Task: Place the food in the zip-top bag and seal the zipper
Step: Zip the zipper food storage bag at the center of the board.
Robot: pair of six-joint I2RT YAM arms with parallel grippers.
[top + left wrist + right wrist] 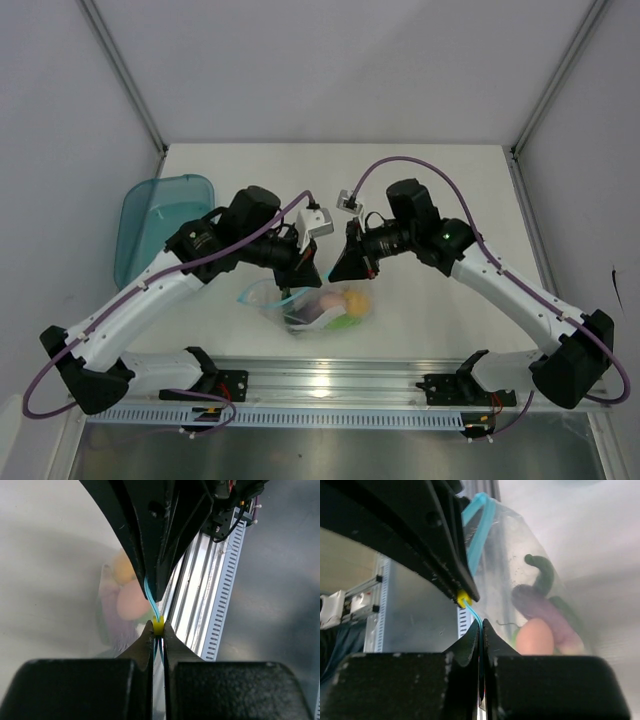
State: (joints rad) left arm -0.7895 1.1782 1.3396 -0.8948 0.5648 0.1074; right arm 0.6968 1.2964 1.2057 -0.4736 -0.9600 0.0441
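**Both grippers clamped on the zipper of a filled bag**

A clear plastic bag point(270, 297) is seen on the white table point(440, 190), near its front edge. It lies just beyond the metal rail point(330, 380) to which the two arms are bolted. The food point(338, 306) is packed inside the bag. A purple eggplant point(540, 607), a pink piece point(535, 637) below it and a yellow fruit point(357, 300) can be made out through the plastic. The other pieces are too blurred to be named.

The two grippers are brought tip to tip just over the bag, and the light blue zipper point(479, 525) is pinched by both.

The jaws of the left gripper point(158, 635) are pressed together on the zipper. A small yellow slider point(158, 626) is seated right at their tips.

The jaws of the right gripper point(481, 635) are likewise clenched on the blue strip, just beside the slider. Nothing but the thin strip is seen between the fingers. Only a short length of strip is left showing between the two pairs of tips.

In the right wrist view, the zipper beyond the left gripper is seen as two separate blue lines curving along the bag's mouth.

A teal plastic tub point(160, 215) is placed at the table's left side, well apart from the bag.
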